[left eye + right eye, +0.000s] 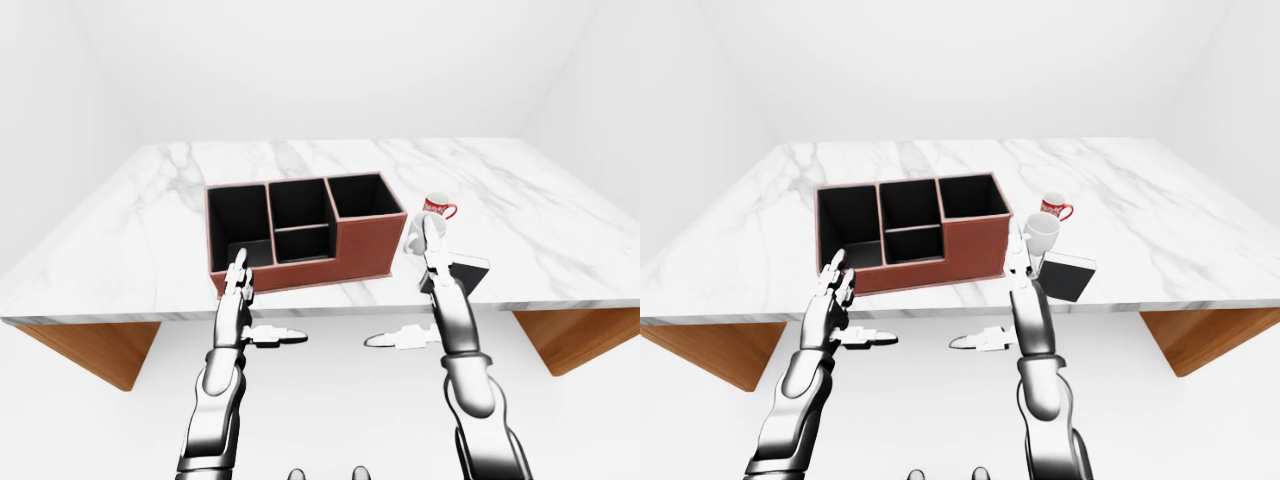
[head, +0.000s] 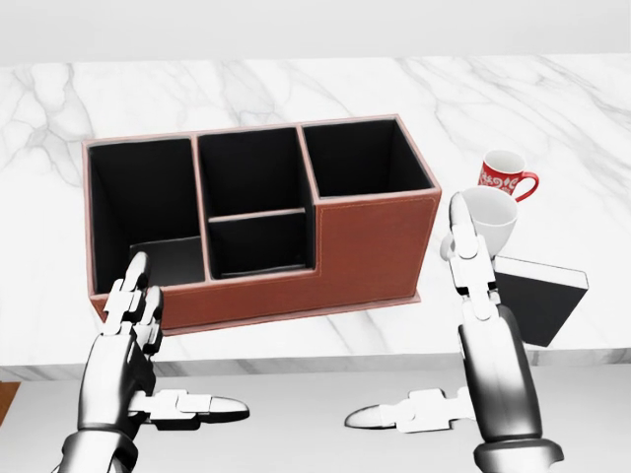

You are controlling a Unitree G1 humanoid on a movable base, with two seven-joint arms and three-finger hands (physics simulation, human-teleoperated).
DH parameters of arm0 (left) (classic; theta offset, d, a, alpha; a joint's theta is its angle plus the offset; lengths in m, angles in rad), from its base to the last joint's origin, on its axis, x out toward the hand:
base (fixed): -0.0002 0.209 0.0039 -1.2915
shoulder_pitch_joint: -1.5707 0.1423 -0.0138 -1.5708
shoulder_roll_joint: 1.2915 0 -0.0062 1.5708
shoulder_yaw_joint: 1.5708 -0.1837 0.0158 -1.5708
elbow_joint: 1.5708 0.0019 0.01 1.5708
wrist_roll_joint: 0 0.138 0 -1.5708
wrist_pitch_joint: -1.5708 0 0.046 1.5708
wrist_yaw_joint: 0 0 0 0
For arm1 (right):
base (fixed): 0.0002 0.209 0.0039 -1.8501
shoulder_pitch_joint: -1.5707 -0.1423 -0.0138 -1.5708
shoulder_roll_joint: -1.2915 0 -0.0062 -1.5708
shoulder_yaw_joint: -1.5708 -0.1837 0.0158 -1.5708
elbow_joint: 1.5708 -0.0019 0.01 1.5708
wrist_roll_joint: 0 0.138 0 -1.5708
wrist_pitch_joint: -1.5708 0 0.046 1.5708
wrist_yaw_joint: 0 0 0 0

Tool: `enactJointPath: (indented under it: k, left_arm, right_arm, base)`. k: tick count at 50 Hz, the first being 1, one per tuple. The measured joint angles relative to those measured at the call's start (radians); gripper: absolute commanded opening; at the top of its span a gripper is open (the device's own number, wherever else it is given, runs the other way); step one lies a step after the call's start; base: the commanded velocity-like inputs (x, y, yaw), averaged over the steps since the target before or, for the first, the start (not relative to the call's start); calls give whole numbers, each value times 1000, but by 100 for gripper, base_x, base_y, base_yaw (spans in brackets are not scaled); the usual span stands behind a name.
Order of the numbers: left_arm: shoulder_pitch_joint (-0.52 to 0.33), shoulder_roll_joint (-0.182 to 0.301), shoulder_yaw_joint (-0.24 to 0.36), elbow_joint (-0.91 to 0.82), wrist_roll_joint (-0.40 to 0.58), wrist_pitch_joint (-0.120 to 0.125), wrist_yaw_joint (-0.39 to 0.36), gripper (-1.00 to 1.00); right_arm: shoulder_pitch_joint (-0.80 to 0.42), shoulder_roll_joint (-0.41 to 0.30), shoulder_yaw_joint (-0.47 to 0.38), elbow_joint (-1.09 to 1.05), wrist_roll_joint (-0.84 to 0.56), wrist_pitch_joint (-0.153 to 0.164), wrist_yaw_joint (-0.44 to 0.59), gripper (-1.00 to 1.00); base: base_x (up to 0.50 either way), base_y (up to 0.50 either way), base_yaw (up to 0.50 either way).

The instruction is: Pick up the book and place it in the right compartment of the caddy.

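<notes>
A brown caddy [image 2: 370, 241] with black compartments stands on the marble table [image 2: 552, 108]; its right compartment [image 2: 363, 158] holds nothing. The black book [image 2: 540, 296], white page edge uppermost, lies near the table's edge to the right of the caddy, tilted in the head view. My right hand [image 2: 419, 330] is open, fingers [image 2: 471, 271] pointing up just left of the book, not touching it as far as I can see. My left hand [image 2: 187, 335] is open too, below the caddy's left end, with nothing in it.
A white mug [image 2: 490, 217] stands just above the book, and a red mug [image 2: 505, 173] beyond it. The table's near edge [image 2: 296, 370] runs across the bottom of the head view. Wooden table supports [image 1: 575, 335] show under both ends.
</notes>
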Motion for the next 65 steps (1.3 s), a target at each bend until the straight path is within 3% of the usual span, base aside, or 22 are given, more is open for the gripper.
enactJointPath:
  k: [12, 15, 47, 65]
  left_arm:
    - [3, 0, 0, -1, 0, -2, -2, 100]
    - [1, 0, 1, 1, 0, -4, -2, 100]
    - [-1, 0, 2, 0, -3, -4, 3, 100]
    - [-1, 0, 4, -3, -5, 0, 5, 100]
  right_arm:
    - [9, -1, 12, -71, -132, 60, 4, 100]
    - [7, 1, 11, -85, -168, 88, 8, 100]
    - [48, 16, 47, -289, -508, 88, 99, 100]
    - [71, 22, -4, -349, -651, 88, 146, 100]
  base:
    - [48, 0, 0]
    - [35, 0, 0]
    - [0, 0, 0]
    - [0, 0, 0]
